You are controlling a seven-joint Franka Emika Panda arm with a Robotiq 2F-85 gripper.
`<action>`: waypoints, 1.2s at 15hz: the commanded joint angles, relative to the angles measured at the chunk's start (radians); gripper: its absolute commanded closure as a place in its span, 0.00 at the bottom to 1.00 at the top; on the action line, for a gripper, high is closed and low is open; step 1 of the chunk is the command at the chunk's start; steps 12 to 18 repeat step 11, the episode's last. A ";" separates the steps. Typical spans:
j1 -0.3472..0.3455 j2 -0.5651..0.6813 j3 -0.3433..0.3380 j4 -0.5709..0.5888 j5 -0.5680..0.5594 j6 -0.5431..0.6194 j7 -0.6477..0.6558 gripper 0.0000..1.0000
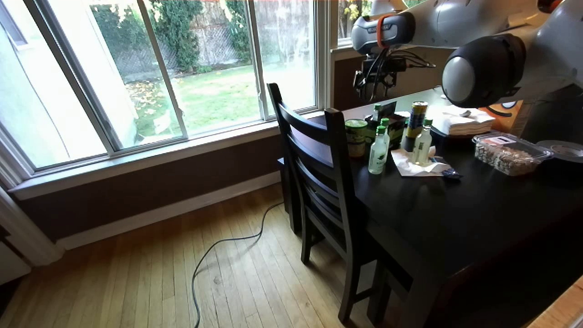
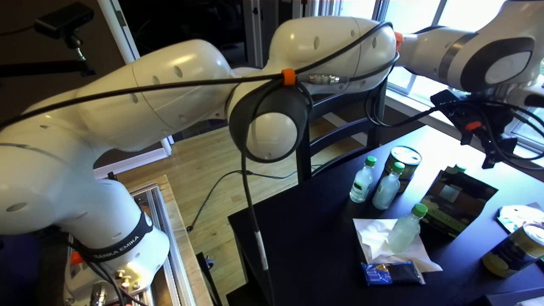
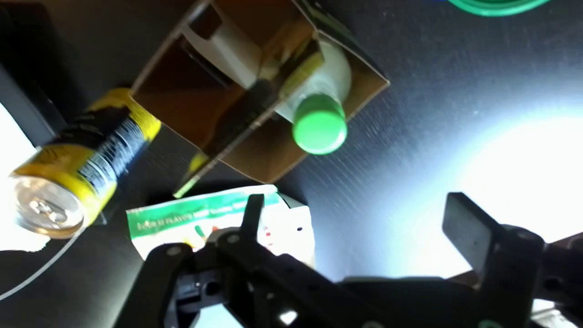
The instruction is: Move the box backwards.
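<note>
The box is a dark open-topped carton with green markings. It stands on the black table in both exterior views (image 1: 398, 129) (image 2: 463, 202). In the wrist view its brown inside (image 3: 177, 98) shows at the upper middle. A bottle with a green cap (image 3: 319, 125) stands inside it. My gripper (image 3: 355, 205) is open with nothing between its fingers. It hangs above the table, higher than the box, in both exterior views (image 1: 374, 91) (image 2: 478, 149). In the wrist view the box lies beyond the fingertips, apart from them.
A white-and-green packet (image 3: 205, 218) and a yellow can (image 3: 68, 182) lie near the box. Several green-capped bottles (image 2: 361, 182), a tin (image 2: 406, 159), a napkin (image 2: 374, 238) and a blue wrapper (image 2: 393, 273) are on the table. A clear container (image 1: 512, 155) and a chair (image 1: 337, 173) are nearby.
</note>
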 commanded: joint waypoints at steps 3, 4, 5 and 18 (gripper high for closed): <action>0.029 0.036 -0.020 0.013 -0.039 0.208 -0.017 0.00; 0.032 0.029 -0.029 0.000 -0.043 0.185 0.009 0.00; 0.037 0.027 -0.045 -0.005 -0.052 0.144 0.043 0.00; 0.023 0.052 -0.030 0.040 -0.033 0.106 0.015 0.00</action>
